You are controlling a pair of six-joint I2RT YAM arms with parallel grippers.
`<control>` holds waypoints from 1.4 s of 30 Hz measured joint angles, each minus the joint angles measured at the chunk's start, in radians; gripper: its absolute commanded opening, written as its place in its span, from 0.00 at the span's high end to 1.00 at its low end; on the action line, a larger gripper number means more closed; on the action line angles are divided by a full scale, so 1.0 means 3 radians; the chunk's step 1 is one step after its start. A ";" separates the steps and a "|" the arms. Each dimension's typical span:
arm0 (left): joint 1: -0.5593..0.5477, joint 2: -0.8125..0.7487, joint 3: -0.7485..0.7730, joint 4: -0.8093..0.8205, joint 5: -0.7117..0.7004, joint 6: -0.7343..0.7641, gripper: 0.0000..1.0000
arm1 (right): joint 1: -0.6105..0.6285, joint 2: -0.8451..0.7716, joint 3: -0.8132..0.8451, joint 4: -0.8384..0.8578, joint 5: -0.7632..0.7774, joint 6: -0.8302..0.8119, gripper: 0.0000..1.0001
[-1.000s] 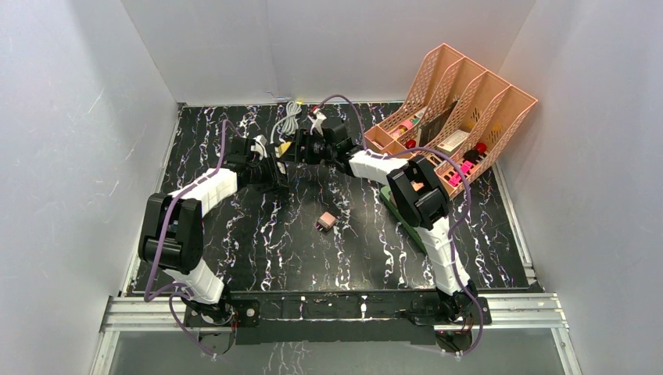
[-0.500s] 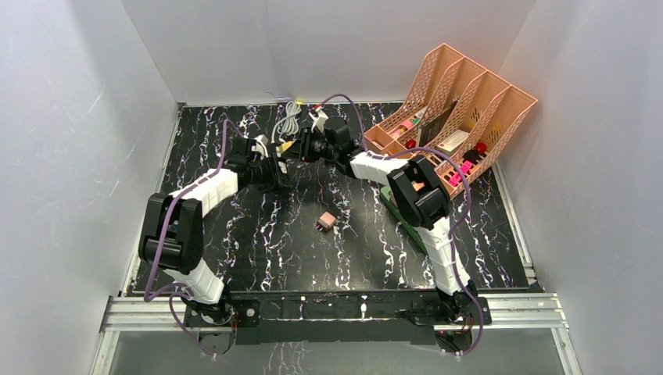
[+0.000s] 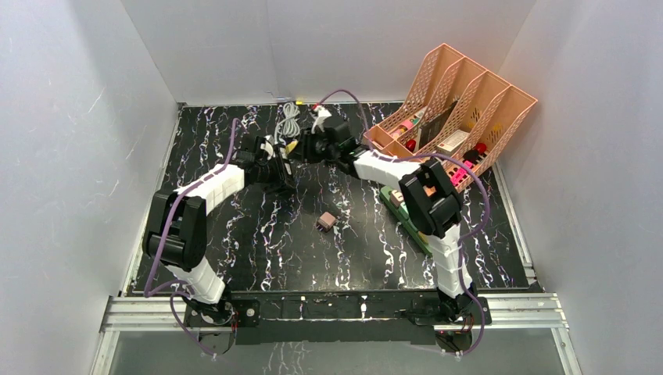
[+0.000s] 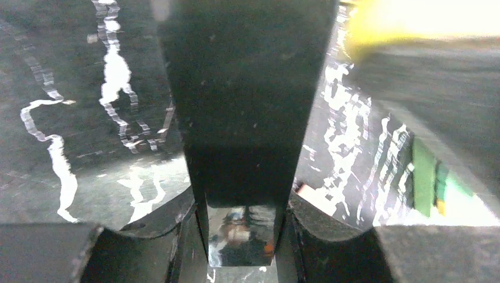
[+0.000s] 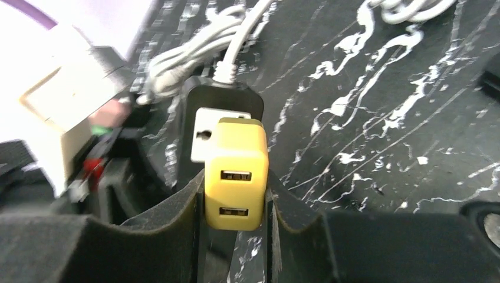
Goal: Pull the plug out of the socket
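Right jaws clamp the yellow USB plug by its sides, long axis running straight ahead, ports facing back, nose plugged into the black power strip. Left jaws grip that strip's body. Rightward stretches worktop; a white cable coils beyond the strip.

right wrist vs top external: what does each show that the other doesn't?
Right wrist only: the two USB ports on the yellow plug, the right claw pressed on both of its sides, and the socket with its white face in a black housing.
Top external only: both arms at full length, the peach file rack, and a small block lying loose on the table.
Both: the yellow plug, the bundled white cable, and the black marbled table.
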 measured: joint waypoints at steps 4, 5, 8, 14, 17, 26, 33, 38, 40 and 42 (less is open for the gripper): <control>0.0028 0.0038 0.0011 -0.0102 -0.0235 -0.0055 1.00 | -0.0408 -0.0015 -0.0191 0.0380 -0.0913 0.0434 1.00; 0.0058 0.0060 0.0006 -0.0140 -0.0294 -0.0058 1.00 | -0.0502 -0.0022 -0.0195 0.0364 -0.0978 0.0441 1.00; 0.0139 0.0109 -0.0003 -0.0226 -0.0460 -0.0070 1.00 | -0.0556 -0.0223 -0.0436 0.0200 -0.0783 0.0139 1.00; 0.0206 0.0123 0.0231 -0.0300 -0.0437 0.0242 1.00 | -0.0332 -0.0337 -0.0741 -0.0306 -0.1414 -0.0280 0.81; 0.0651 0.0289 0.0676 -0.0291 -0.0071 0.0309 1.00 | -0.0309 -0.0240 -0.0791 -0.0652 -0.1442 -0.0491 0.70; 0.1217 0.0969 0.1659 -0.0528 0.0018 0.0642 0.74 | -0.0210 -0.0300 -0.0926 -0.0968 -0.1354 -0.0773 0.22; 0.1445 0.1188 0.1869 -0.0722 0.0014 0.0802 0.48 | -0.0197 -0.0506 -0.0970 -0.1050 -0.0996 -0.0913 0.07; 0.1607 0.1227 0.1862 -0.0750 -0.0024 0.0769 0.33 | -0.0200 -0.0626 -0.0979 -0.1053 -0.0876 -0.0965 0.05; 0.1651 0.1225 0.1851 -0.0743 -0.0085 0.0762 0.04 | -0.0200 -0.0637 -0.0979 -0.1052 -0.0856 -0.0982 0.05; 0.1668 0.1222 0.1823 -0.0753 -0.0178 0.0744 0.02 | -0.0198 -0.0637 -0.0979 -0.1054 -0.0833 -0.0989 0.05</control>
